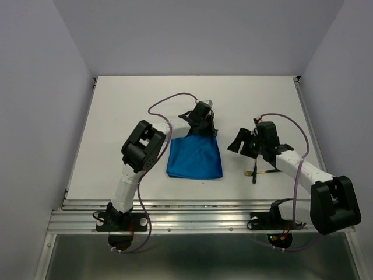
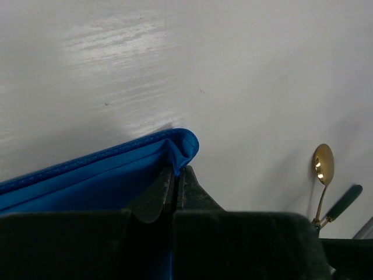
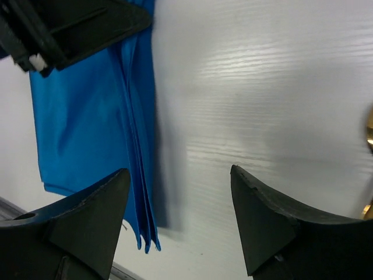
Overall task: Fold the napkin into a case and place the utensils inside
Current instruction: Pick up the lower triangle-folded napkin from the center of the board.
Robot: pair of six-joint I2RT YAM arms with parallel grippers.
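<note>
Readable text, top view: none legible;
Readable text, left wrist view: none legible;
Readable text, right wrist view: none legible
</note>
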